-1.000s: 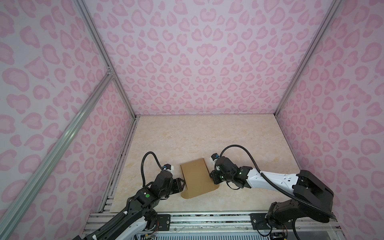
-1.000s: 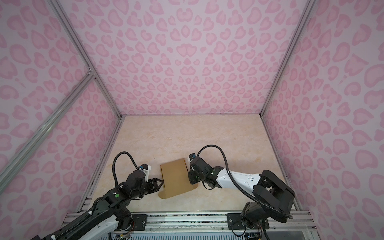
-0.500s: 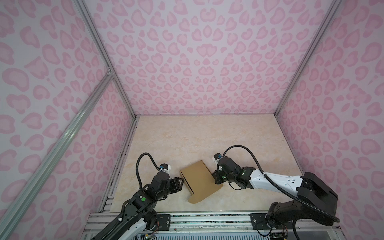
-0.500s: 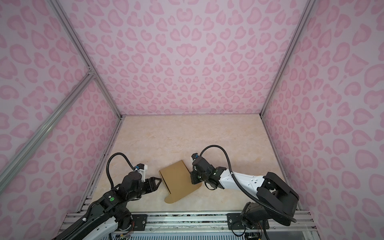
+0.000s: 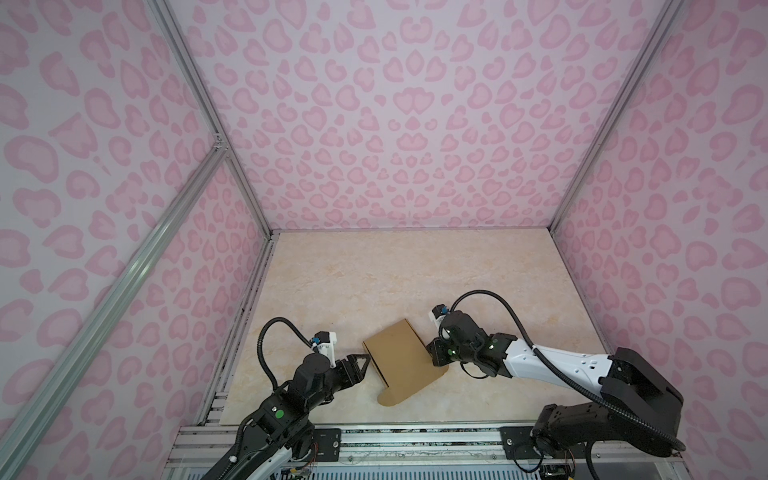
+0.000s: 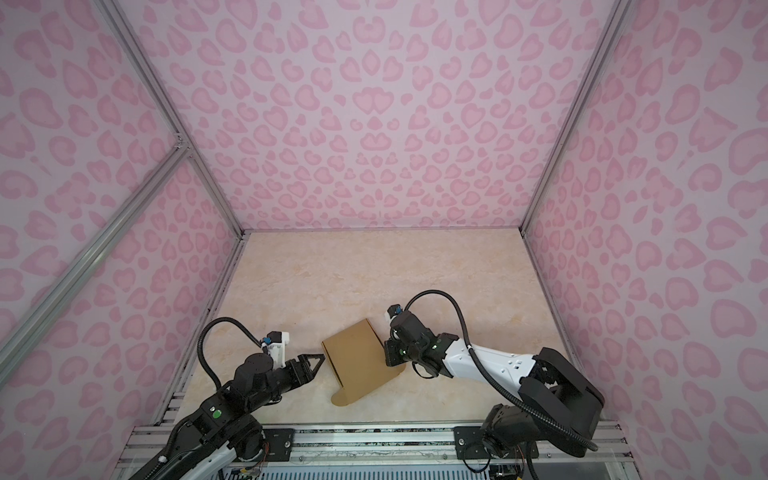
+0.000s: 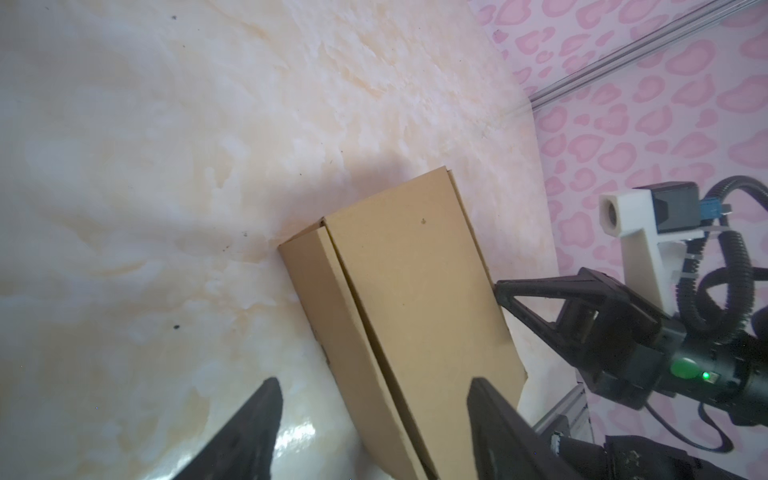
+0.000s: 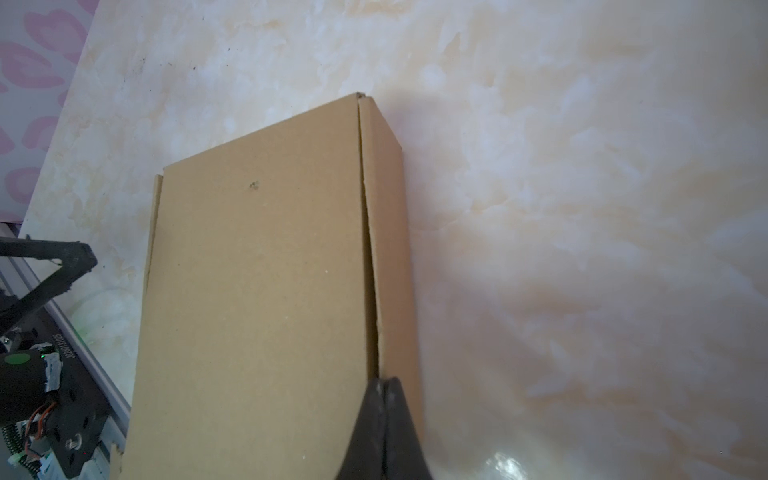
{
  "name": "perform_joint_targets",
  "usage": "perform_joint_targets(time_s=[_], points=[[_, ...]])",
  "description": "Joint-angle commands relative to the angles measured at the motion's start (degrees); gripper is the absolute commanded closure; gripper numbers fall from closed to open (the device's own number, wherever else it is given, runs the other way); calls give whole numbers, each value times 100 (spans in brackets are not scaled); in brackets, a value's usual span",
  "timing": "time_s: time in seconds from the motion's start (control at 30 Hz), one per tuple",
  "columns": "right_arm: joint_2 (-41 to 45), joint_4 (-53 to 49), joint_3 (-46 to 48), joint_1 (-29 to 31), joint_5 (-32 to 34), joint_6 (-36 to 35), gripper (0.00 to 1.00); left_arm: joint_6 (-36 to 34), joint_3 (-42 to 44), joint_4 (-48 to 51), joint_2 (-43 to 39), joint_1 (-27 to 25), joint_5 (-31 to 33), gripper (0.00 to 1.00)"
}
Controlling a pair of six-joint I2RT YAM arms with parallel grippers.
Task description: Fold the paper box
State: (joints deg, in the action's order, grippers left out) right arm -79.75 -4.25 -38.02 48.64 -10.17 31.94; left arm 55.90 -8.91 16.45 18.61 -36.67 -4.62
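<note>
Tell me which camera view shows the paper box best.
The right wrist view: the paper box is nearest there, top panel and side wall clear. The left wrist view shows it smaller, at an angle. Both top views show it small.

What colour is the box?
Plain brown; the paper box shows best in the right wrist view.

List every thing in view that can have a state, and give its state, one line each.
box, lid down but not fully closed, lying flat, one rounded flap sticking out at its near end
left gripper, open, holding nothing, just left of the box
right gripper, shut, tip at the seam along the box's right side
</note>
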Motion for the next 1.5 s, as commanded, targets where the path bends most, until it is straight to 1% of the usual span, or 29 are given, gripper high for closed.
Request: perform_joint_targets(time_s=[0.0,0.03,0.13,0.2,0.47,0.77,0.9,1.13,1.47], points=[[-58,193,97,-38,-156,44,100,343,133,-426,-44,-16,-107,25],[-80,246,135,-67,-236,85,100,358,153,-415,-65,-24,-94,24],[-124,705,359,-297,-752,319,100,387,160,-353,-208,-37,-40,23],[-117,791,411,-381,-856,362,100,353,99,-277,-280,-42,15,22],[-67,748,415,-431,-920,321,100,343,-3,-372,-131,-47,23,20],[-173,866,468,-431,-991,323,100,572,64,-1003,152,-146,-3,16],[-191,900,451,-426,-1035,354,100,668,126,-1397,415,-275,36,16],[-162,914,460,-426,-1063,364,100,589,-54,-1551,901,-393,120,16],[-138,961,500,-391,-1108,398,100,657,-14,-1894,1170,-476,127,20]])
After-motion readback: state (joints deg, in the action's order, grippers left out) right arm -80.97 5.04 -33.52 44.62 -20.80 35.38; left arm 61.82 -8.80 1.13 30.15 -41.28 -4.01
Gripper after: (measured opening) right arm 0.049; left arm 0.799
